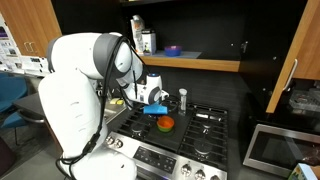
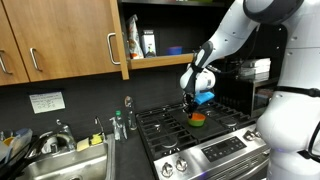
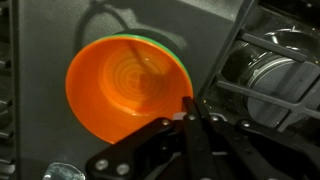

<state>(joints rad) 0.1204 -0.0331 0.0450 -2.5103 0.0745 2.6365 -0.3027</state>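
An orange bowl [image 3: 125,90] nested in a green one sits on the black gas stove [image 1: 205,135], and shows in both exterior views [image 1: 166,124] [image 2: 199,119]. My gripper [image 3: 190,102] is just above it, also seen from outside [image 1: 160,110] [image 2: 195,106]. Its two fingers are pressed together right at the bowl's near right rim, apparently pinching it. The bowl is empty inside.
A burner and its grate [image 3: 275,70] lie right beside the bowl. A small shaker [image 1: 182,100] stands at the stove's back. A wooden shelf holds a blue dish [image 1: 172,50] and packages. A microwave [image 1: 275,148] and a sink [image 2: 60,160] flank the stove [image 2: 190,140].
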